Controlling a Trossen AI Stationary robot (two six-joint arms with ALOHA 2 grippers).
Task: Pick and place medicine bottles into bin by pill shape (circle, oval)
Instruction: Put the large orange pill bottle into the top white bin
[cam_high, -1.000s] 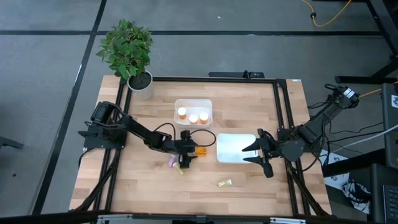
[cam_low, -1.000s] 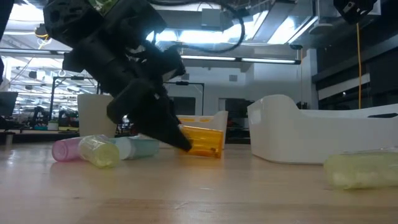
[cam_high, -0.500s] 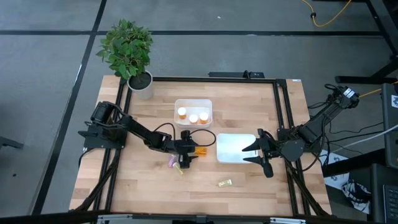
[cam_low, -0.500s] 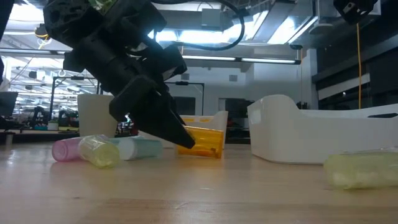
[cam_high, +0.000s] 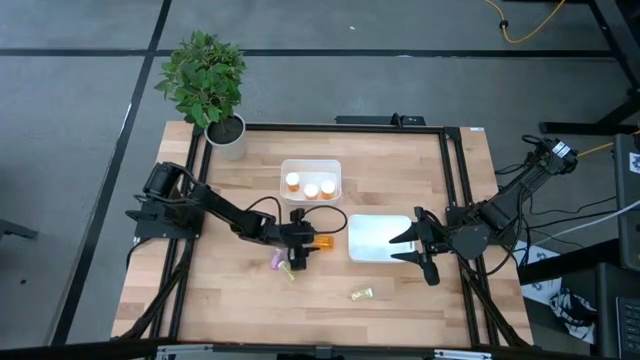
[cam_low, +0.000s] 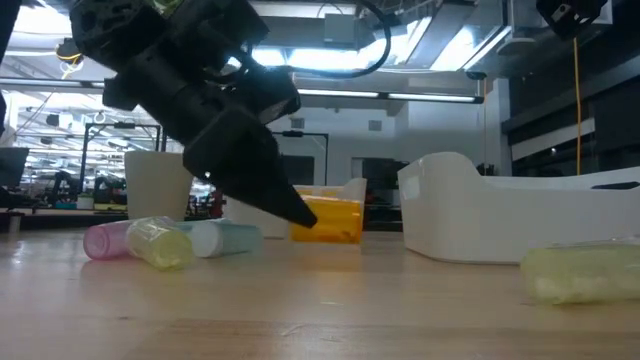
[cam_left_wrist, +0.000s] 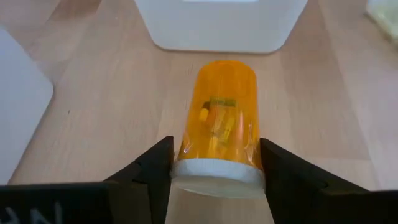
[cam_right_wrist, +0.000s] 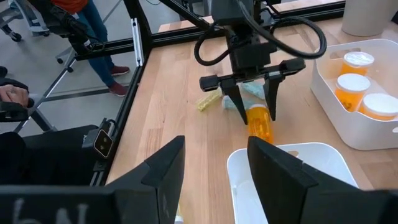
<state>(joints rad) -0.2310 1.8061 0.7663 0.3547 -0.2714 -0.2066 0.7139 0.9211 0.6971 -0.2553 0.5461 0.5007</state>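
Observation:
An orange medicine bottle (cam_left_wrist: 219, 127) with a white cap lies on its side at the table's middle, between the two white bins. My left gripper (cam_high: 312, 242) is shut on its cap end. Three orange bottles with white caps stand in the far bin (cam_high: 311, 166). The near right bin (cam_high: 378, 238) holds nothing. A pink, a yellow and a teal bottle (cam_high: 283, 262) lie together just left of my left gripper. A yellow-green bottle (cam_high: 361, 294) lies near the front edge. My right gripper (cam_high: 415, 245) hangs open at the right bin's right rim. My left gripper pinches the orange bottle at its white cap (cam_left_wrist: 186, 171), one finger on each side of the cap. The fingers (cam_low: 290, 205) slant down from the table's left side and point along the bottle. The bottle lies on its side, its bottom end pointing away from the gripper.
A potted plant (cam_high: 227, 135) stands at the far left corner. Black frame rails (cam_high: 455, 200) run along the table's sides. Bare wood lies in front of the bins. A person (cam_right_wrist: 81, 25) stands beyond the table in the right wrist view.
My left gripper has stayed in place, and its fingers have closed in on the orange bottle's cap end. The bottle, which sat slightly tilted in the low view, now sits level and a touch higher. My right gripper has kept still.

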